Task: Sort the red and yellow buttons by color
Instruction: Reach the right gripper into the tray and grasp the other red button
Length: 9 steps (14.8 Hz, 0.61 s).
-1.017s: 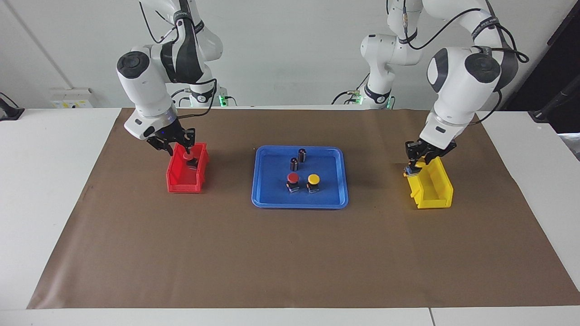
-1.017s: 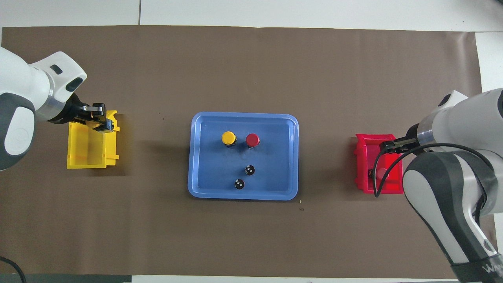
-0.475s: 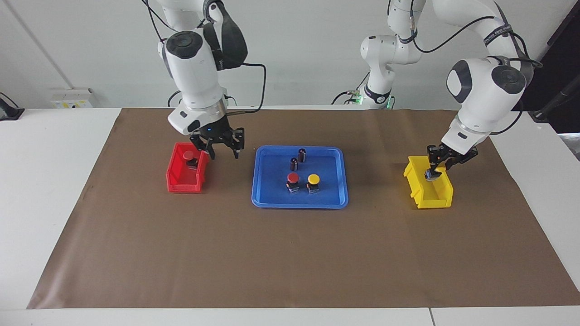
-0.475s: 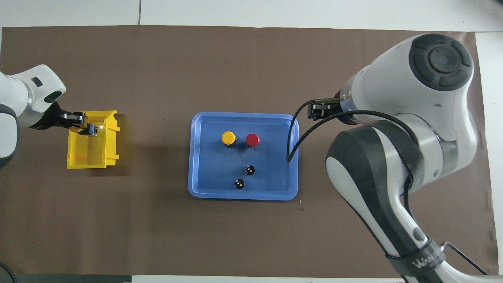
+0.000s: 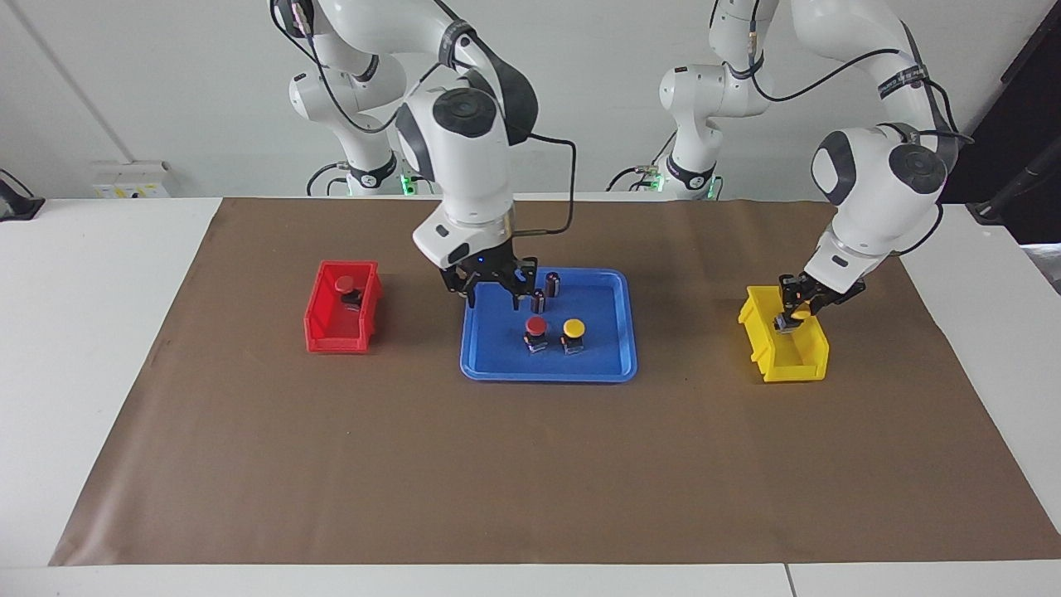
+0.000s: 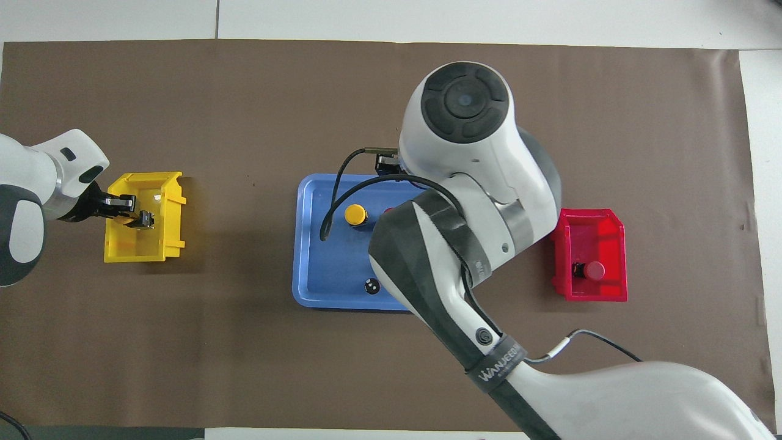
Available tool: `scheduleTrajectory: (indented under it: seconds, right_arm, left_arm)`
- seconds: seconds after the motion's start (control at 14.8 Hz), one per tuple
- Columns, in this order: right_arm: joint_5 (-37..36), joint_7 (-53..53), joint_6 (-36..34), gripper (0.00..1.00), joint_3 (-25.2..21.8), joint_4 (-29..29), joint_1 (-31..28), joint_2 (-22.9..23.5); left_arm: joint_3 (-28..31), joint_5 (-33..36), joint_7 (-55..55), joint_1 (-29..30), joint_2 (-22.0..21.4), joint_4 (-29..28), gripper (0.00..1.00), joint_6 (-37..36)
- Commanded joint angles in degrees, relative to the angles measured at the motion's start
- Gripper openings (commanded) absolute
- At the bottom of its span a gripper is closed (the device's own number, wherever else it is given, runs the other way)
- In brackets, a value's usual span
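A red button and a yellow button stand side by side in the blue tray. My right gripper hangs open and empty over the tray's edge toward the red bin, well above the red button. A second red button lies in the red bin. My left gripper is shut on a second yellow button and holds it inside the top of the yellow bin. In the overhead view the right arm hides its own gripper and most of the tray's red button.
Two dark capless cylinders stand in the tray, nearer to the robots than the buttons and well below my right gripper. A brown paper mat covers the table. The red bin is at the right arm's end, the yellow bin at the left arm's end.
My right gripper left the red button in the red bin and swung, open, over to the blue tray. My left gripper carried the yellow button from the bin's rim to over its inside.
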Motion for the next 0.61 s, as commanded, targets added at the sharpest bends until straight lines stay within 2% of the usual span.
scheduleTrajectory:
  seconds: [0.0, 0.2, 0.41, 0.54]
  right_arm:
    - [-3.8, 2.5, -0.3, 0.73, 0.0, 7.5, 2.0, 7.7]
    - [-4.5, 2.5, 1.5, 0.73, 0.1, 4.8, 2.0, 7.4]
    - [-4.0, 2.5, 6.2, 0.74, 0.1, -1.9, 2.0, 5.1]
    - [-3.7, 2.5, 7.8, 0.74, 0.2, -4.1, 1.9, 4.4]
  left_arm:
    - [-0.5, 1.5, 0.4, 0.7, -2.9, -7.0, 0.02, 6.2]
    - [-0.5, 1.5, 0.3, 0.7, -2.8, -8.2, 0.02, 6.9]
    - [-0.6, 1.5, 0.4, 1.8, -2.9, -9.3, 0.09, 7.0]
    - [-0.6, 1.5, 0.4, 1.9, -2.9, -9.4, 0.25, 7.0]
